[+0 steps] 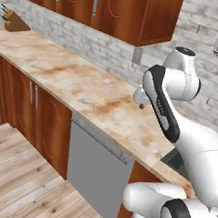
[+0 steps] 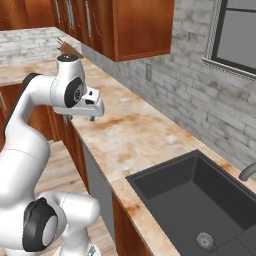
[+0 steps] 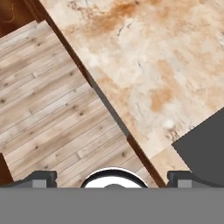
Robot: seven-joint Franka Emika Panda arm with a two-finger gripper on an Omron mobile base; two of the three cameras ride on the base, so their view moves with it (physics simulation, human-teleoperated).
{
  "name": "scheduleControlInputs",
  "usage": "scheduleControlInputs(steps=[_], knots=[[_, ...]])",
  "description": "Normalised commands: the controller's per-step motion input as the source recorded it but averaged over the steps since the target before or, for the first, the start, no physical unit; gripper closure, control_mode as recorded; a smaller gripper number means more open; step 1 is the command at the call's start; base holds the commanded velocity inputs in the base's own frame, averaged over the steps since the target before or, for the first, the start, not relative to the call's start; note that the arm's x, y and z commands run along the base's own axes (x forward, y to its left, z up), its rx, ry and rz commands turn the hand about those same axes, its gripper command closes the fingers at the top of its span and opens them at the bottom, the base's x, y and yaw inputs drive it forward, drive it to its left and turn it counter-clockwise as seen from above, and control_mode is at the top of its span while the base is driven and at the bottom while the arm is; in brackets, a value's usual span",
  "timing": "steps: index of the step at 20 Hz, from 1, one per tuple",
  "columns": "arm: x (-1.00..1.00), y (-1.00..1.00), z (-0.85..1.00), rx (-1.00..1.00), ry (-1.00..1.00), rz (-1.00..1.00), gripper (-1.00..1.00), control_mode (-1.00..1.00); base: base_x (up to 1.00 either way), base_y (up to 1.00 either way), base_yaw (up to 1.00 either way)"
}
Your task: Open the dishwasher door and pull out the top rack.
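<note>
The dishwasher door (image 1: pixel 94 174) is a flat grey panel under the counter, shut, with its bar handle (image 1: pixel 101 141) along the top. From the side it shows as a narrow grey face (image 2: pixel 100 192), and from above as a thin grey strip (image 3: pixel 109 109) at the counter's edge. The top rack is hidden behind the shut door. My gripper (image 1: pixel 142 104) hangs over the floor just in front of the marbled counter (image 1: pixel 84 86), above the door and well clear of the handle. In the right base view the gripper (image 2: pixel 79 118) points down. Its fingertips (image 3: pixel 41 177) stand wide apart, open and holding nothing.
Reddish-brown cabinet doors (image 1: pixel 34 113) flank the dishwasher on the left. A dark sink basin (image 2: pixel 200 200) is set in the counter to the right, with a faucet (image 2: pixel 247 172) behind it. Upper cabinets (image 1: pixel 124 7) hang overhead. A knife block (image 1: pixel 15 21) stands far left. Wooden floor (image 1: pixel 13 175) lies before the door.
</note>
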Motion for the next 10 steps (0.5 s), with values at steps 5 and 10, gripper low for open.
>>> scheduleControlInputs(steps=[5,10], knots=[[0.0,0.88,-0.9,-0.45,0.01,0.03,-1.0,-1.0,0.0,0.0,0.0],[-0.03,0.91,-0.8,-0.46,0.1,0.09,-1.0,-1.0,0.0,0.0,0.0]])
